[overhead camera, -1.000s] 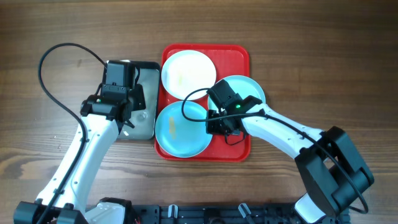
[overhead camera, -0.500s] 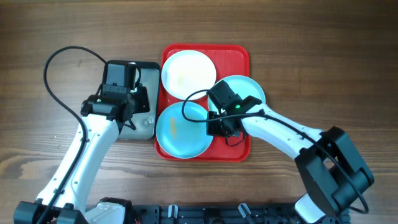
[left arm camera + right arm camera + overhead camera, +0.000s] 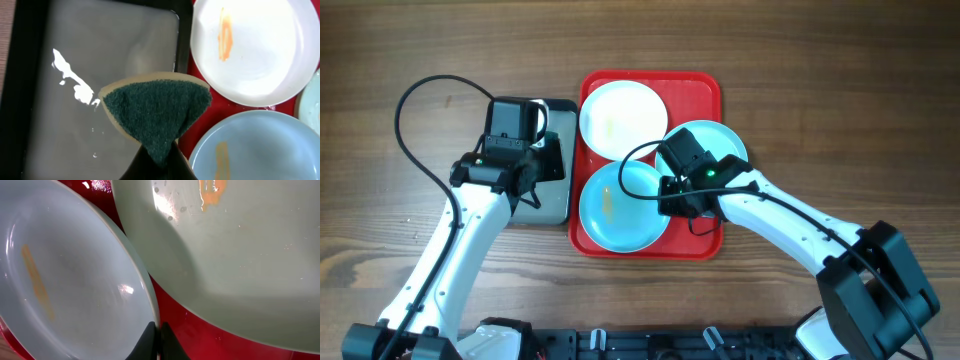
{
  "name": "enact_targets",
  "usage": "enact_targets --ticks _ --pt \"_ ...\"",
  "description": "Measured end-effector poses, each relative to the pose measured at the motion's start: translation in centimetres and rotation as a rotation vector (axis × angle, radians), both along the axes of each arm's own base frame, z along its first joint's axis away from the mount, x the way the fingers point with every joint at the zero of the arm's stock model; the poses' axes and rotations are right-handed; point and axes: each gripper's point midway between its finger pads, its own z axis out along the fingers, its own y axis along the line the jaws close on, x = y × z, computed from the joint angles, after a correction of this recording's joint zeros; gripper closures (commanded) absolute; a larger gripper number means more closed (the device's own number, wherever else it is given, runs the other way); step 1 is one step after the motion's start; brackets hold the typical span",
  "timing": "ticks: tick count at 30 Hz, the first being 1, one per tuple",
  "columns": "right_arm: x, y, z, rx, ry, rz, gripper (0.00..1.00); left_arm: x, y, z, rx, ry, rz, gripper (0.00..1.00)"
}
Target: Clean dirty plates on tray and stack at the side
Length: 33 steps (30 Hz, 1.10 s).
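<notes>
The red tray [image 3: 695, 95] holds three plates. The white plate [image 3: 623, 118] lies at its far left, with an orange smear in the left wrist view [image 3: 255, 45]. An aqua plate [image 3: 620, 205] at the front also has an orange streak. My right gripper [image 3: 667, 195] is shut on its right rim, which the right wrist view [image 3: 75, 280] shows pinched between the fingers [image 3: 159, 330]. The second aqua plate [image 3: 722, 140] lies at the tray's right edge, stained orange [image 3: 240, 255]. My left gripper [image 3: 542, 168] is shut on a green sponge [image 3: 157, 110] over the grey tray.
A dark grey tray [image 3: 550, 200] stands against the red tray's left side, with wet spots on its floor [image 3: 70, 80]. Bare wooden table [image 3: 820, 80] lies on all sides. The right arm's cable loops over the front aqua plate.
The front aqua plate has slid a little to the right with my right gripper on its rim. My left gripper has moved a little to the right with the sponge, towards the red tray.
</notes>
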Motion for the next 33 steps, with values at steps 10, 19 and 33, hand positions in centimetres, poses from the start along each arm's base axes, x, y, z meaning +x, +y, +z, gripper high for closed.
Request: enact_targets --ticks 10,19,33 --pt "-1.4 -0.3 -1.5 0.020 0.047 -0.023 0.96 0.0 -0.7 0.0 -0.033 0.003 -0.019 0.96" --pt "-1.1 0.0 -1.4 0.035 0.039 -0.027 0.96 -0.5 -1.7 -0.1 -0.088 0.024 -0.050 0.96" --pt "-0.8 0.3 -1.3 0.045 0.026 -0.027 0.96 -3.4 -6.9 -3.8 -0.190 0.226 -0.152 0.96"
